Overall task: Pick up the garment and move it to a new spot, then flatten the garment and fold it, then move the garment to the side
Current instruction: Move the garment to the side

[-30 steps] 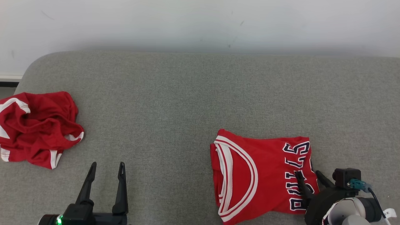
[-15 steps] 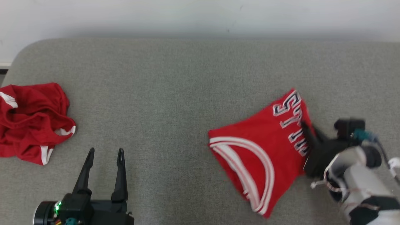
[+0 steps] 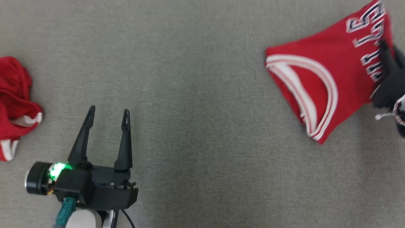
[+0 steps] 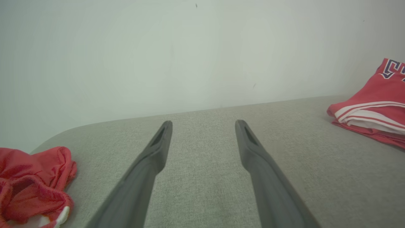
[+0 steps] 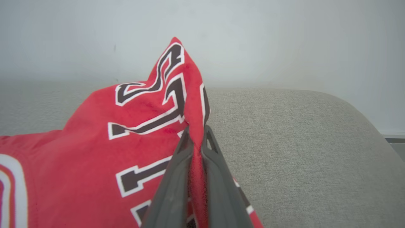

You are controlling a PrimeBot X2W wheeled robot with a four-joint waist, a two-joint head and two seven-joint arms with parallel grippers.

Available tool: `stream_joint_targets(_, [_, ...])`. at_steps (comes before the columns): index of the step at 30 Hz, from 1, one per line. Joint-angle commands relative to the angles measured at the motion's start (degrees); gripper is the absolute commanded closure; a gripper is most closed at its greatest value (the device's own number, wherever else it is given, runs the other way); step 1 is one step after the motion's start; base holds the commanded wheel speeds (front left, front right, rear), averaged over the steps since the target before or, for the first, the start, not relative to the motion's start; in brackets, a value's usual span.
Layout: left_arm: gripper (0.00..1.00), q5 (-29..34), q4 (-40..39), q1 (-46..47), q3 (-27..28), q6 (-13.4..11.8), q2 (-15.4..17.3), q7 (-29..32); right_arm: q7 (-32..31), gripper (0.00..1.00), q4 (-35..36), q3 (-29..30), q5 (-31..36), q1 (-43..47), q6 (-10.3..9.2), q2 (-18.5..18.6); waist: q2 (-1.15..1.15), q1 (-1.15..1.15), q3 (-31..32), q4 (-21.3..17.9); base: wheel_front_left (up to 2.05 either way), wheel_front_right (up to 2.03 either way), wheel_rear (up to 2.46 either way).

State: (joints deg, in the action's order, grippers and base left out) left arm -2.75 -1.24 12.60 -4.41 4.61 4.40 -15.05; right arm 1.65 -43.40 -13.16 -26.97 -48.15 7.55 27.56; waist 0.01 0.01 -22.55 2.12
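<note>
Where your right gripper clamps its lettered edge, the folded red jersey sits at the right of the grey worktop, that edge raised. Your left gripper: spread wide, empty, above bare fabric. One crumpled red garment: far left, well apart from both.

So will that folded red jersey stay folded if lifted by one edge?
Probably floppy: the jersey peaks and drapes where the right fingers pinch it. Likely light, as one thin pinch raises that edge. Its stacked layers may slide apart.
</note>
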Motion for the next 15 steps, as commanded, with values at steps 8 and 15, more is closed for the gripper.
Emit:
stream_joint_targets(8, [0.0, 2.7, -5.8, 4.0, -0.2, 0.0, 3.2, 0.7, 2.8, 1.0, -2.0, 0.5, -1.6, -7.8, -0.16, 5.3, -0.01, -0.01, -12.2, -8.7, 0.0, 0.0, 0.0])
stream_joint_targets(15, [0.0, 4.1, -11.6, 4.5, 0.0, -0.4, 5.3, 3.9, 3.3, 1.0, -3.8, -0.4, -1.6, -13.3, -0.16, 8.2, -0.01, -0.01, -15.7, -12.5, 0.0, 0.0, 0.0])
